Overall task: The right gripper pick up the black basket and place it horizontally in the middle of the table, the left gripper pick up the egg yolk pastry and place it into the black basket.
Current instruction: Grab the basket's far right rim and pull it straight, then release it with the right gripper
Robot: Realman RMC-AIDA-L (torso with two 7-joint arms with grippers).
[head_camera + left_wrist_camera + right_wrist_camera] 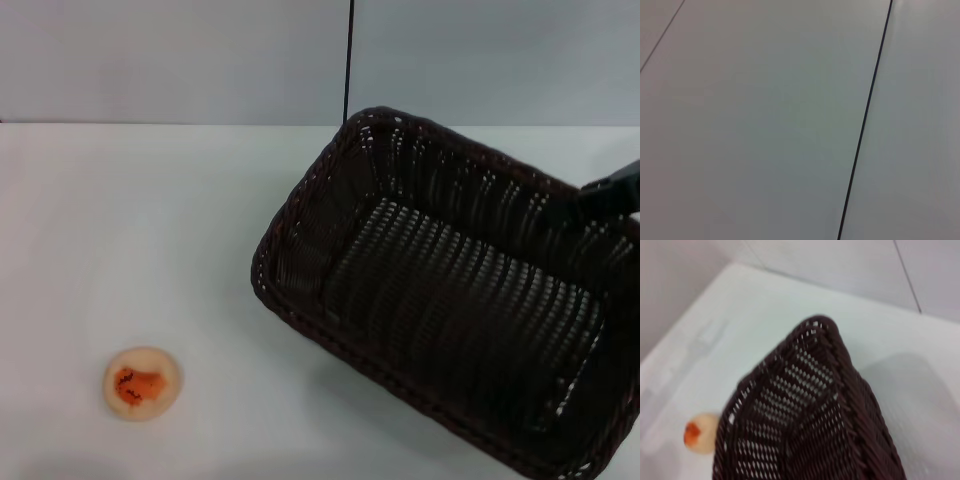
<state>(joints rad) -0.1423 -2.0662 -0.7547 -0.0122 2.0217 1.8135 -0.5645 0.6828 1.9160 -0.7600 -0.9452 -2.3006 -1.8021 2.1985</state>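
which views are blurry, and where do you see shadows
Head view: the basket is fairly sharp and throws a soft shadow on the table below its near rim; the right gripper at its far rim is smeared. Right wrist view: the basket's weave and the pastry are soft, with a grey shadow beside the basket. Left wrist view: only evenly lit wall panels.

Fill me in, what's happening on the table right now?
The right claw is at the far right rim of the large dark woven wicker basket, which looks tilted and lifted above the plain white table. The small round beige pastry with an orange-red mark sits untouched at the front left. The left claw isn't in view.
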